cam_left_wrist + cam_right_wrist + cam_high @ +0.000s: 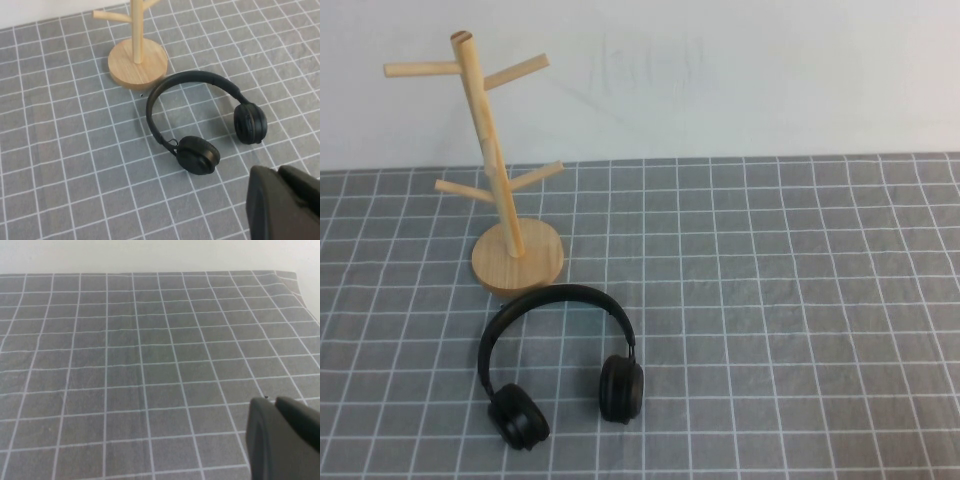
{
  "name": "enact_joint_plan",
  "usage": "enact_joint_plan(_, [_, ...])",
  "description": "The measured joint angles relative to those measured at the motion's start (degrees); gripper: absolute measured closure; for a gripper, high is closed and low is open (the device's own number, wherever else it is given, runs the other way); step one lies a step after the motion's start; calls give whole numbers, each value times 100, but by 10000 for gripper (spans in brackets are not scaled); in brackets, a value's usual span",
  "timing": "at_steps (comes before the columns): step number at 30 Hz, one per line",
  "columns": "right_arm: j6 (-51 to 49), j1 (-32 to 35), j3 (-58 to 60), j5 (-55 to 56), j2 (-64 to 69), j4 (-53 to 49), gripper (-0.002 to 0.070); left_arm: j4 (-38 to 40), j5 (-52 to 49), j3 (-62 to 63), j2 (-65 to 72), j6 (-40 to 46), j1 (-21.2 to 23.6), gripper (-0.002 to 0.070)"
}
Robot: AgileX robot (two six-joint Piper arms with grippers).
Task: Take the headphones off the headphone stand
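On the grey gridded mat, just near of the headphone stand (pixel 506 170), the headphones (pixel 558 364) lie flat, headband arching toward the stand's disc base, both ear cups nearer the robot; no peg carries them, so the removal looks done. The left gripper (pixel 283 204) hangs above the mat on the near side of the headphones, jaws together, holding nothing. The right gripper (pixel 283 439) hovers over bare mat, jaws together, holding nothing. Any remaining retreat should lift clear without brushing the cups or headband.
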State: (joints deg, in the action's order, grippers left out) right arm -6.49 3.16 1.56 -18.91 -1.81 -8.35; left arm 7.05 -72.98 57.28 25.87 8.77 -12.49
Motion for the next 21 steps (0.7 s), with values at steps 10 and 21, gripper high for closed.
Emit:
enact_joint_plan(10, [0, 0, 0, 0, 0, 0, 682, -277, 2351, -924, -421, 58, 0, 677])
enact_joint_plan(21, [0, 0, 0, 0, 0, 0, 682, -628, 6370, -4118, -1538, 314, 0, 678])
